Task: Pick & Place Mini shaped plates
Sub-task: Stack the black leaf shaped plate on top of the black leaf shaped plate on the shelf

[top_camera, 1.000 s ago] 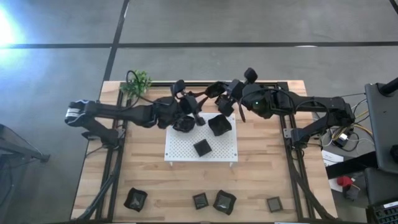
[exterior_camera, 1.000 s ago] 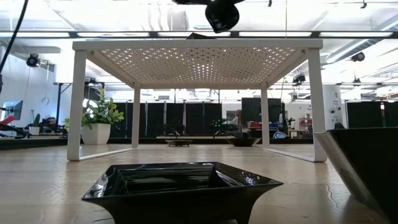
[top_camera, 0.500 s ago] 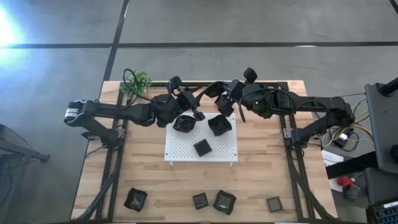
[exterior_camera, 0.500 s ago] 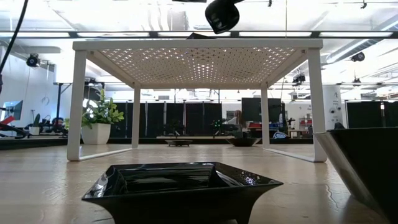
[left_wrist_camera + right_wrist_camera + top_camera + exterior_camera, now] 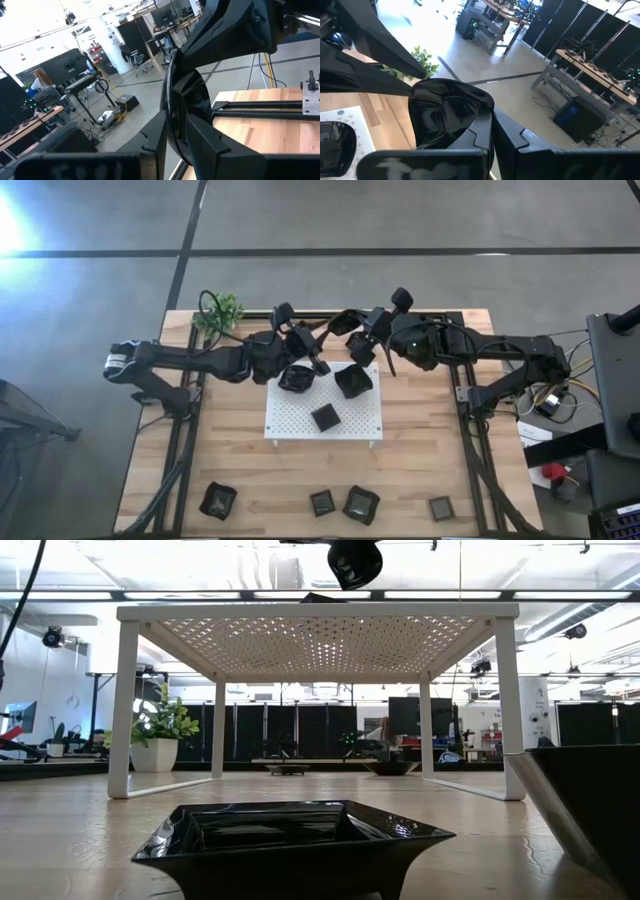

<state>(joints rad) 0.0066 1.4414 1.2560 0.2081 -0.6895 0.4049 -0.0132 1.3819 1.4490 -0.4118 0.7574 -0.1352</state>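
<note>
A black glossy plate [image 5: 447,112] is clamped by its rim between the fingers of the right gripper [image 5: 352,323], which are closed together on it. In the right wrist view the plate is seen standing directly ahead of the fingers, with its hollow side exposed. In the high view this gripper is held above the far edge of the white perforated board [image 5: 290,418].

The left gripper [image 5: 300,338] is positioned just beside the right gripper, over the far left part of the board. In the left wrist view a thin dark plate edge [image 5: 172,107] is seen standing upright in the slot between the two fingers, which are set apart to either side of it. Whether the fingers press on that edge cannot be told, nor whether this edge belongs to the plate held by the right gripper.

Three further plates are located on the board. A rounded plate [image 5: 296,379] lies just below the left gripper. A wavy-edged plate [image 5: 353,380] lies near the right gripper, on the near side of it. A small square plate [image 5: 324,417] lies nearer the board's near edge, apart from both grippers.

Four plates [image 5: 218,500] are set along the near edge of the table [image 5: 230,460], well apart from both grippers. A small green plant [image 5: 220,312] stands at the far left corner, beside the left arm.
</note>
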